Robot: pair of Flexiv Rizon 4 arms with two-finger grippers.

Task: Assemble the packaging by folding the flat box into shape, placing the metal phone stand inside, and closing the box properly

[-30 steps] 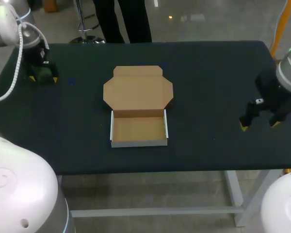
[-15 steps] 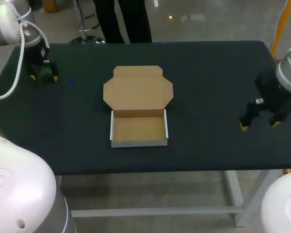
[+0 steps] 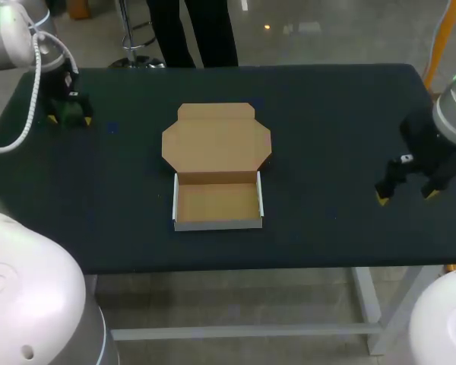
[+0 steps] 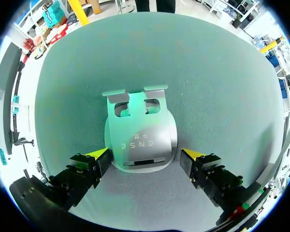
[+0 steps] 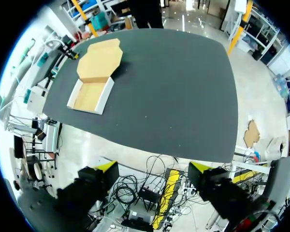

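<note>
The cardboard box lies mid-table, its tray folded up with white side walls and its brown lid flat open behind it; nothing is in the tray. In the right wrist view the box lies far ahead. The silver metal phone stand lies flat on the dark tabletop at the far left. My left gripper is low over it, open, with the stand's base between the yellow fingertips. In the head view the left gripper hides the stand. My right gripper hangs open and holds nothing at the table's right side, also shown as the right gripper.
The black table carries only the box and the stand. Its front edge runs just below the box tray, and its right edge lies beside my right gripper.
My left gripper has crept slightly toward the table's far edge over the stand. The box and the right arm have not moved.
</note>
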